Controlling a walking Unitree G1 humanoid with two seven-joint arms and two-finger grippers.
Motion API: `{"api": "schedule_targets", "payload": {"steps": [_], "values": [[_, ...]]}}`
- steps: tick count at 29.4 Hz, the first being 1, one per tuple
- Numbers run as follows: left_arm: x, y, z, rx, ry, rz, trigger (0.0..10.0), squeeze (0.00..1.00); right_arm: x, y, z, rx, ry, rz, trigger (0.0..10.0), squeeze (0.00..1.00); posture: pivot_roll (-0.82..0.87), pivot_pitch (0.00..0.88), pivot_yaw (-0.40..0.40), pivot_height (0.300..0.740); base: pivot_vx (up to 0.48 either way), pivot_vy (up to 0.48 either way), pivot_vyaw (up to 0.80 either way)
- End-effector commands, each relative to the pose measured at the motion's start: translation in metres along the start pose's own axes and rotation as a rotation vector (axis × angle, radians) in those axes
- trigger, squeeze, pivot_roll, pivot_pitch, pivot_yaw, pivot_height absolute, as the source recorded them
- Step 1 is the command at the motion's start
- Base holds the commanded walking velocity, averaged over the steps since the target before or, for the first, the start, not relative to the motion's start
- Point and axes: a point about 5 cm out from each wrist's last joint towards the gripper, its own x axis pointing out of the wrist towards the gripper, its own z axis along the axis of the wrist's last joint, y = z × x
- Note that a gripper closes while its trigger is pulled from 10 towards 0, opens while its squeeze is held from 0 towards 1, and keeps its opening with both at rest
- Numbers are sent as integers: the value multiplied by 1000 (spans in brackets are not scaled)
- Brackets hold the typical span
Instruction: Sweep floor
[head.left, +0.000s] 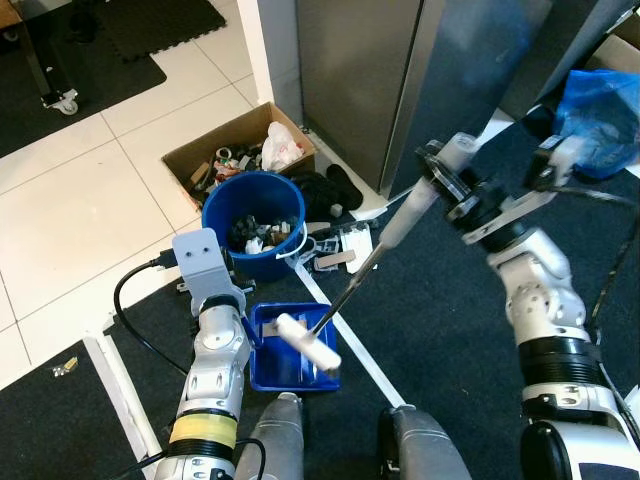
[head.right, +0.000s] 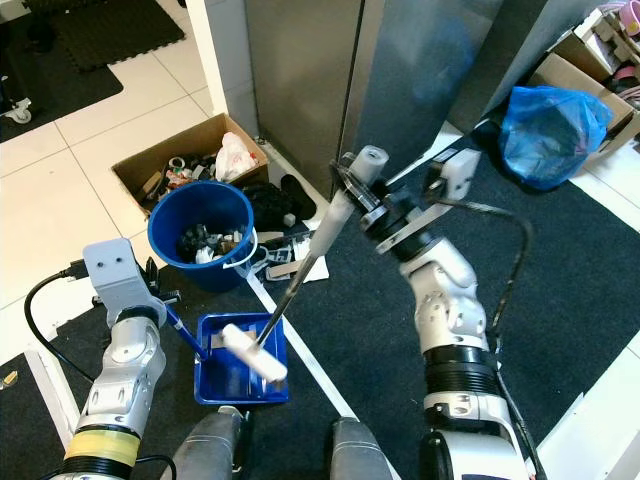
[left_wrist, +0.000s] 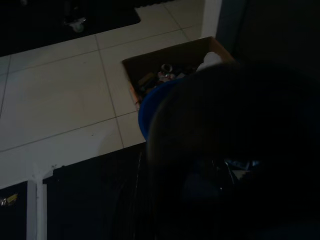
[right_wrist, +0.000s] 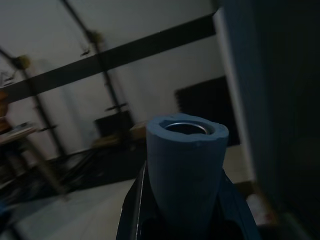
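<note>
In the left eye view, the right gripper (head.left: 447, 190) sits at about two o'clock of the frame, its fingers clamped around the grey foam grip of a broom (head.left: 368, 262) whose metal shaft slants down toward seven o'clock and ends in a white head resting over the blue dustpan (head.left: 264, 362). The left arm reaches forward at eight o'clock, and the dustpan's blue handle runs up under its wrist, so the left gripper (head.left: 236, 318) seems to be holding it, though its fingers are hidden and whether they are closed cannot be told. At eleven o'clock of the dustpan stands a blue bucket (head.left: 222, 211) full of scraps, with an open cardboard box (head.left: 186, 157) of junk behind it. The right eye view shows the same layout, plus a blue plastic bag (head.right: 553, 118) at two o'clock on the dark mat (head.right: 600, 270) and a white tape line (head.right: 312, 365) passing just beside the pan. The left wrist view is very dark; the bucket rim (left_wrist: 145, 110) and the box on pale tiles can be made out. The right wrist view looks along the broom's foam grip end (right_wrist: 186, 165), wedged tightly between the fingers. The step in hand appears to be brushing debris into the pan; the next move likely calls for drawing the head across the pan while the left arm holds it steady, then tipping it into the bucket.
</note>
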Motion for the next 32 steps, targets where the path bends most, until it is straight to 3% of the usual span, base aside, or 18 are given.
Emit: {"api": "schedule_targets", "payload": {"steps": [1, 5, 14, 16, 20, 25, 32], "values": [[-5, -16, -1, -7, -5, -93, 10000, 0, 1, -3, 17, -51, -67, -52, 10000, 0, 125, 159, -10, 740, 0, 0, 0], [-8, -33, 6, -18, -42, -210, 10000, 0, -4, -17, 16, -115, -60, -204, 10000, 0, 121, 141, -12, 740, 0, 0, 0], [-9, -41, 18, -35, -74, -319, 10000, 0, -11, -22, 9, -142, -49, -295, 10000, 0, 112, 115, 2, 740, 0, 0, 0], [-9, -40, 19, -34, -79, -323, 10000, 0, -11, -24, 11, -159, -54, -326, 10000, 0, 112, 112, 2, 740, 0, 0, 0], [-6, -35, 21, -33, -87, -319, 10000, 0, -20, -49, 30, -340, -111, -616, 10000, 0, 109, 103, 0, 740, 0, 0, 0], [-4, -35, 23, -36, -92, -320, 10000, 0, -26, -56, 40, -431, -140, -728, 10000, 0, 105, 94, -4, 740, 0, 0, 0], [-3, -35, 22, -28, -85, -333, 10000, 0, -31, -58, 48, -486, -180, -814, 10000, 0, 89, 79, 1, 740, 0, 0, 0]]}}
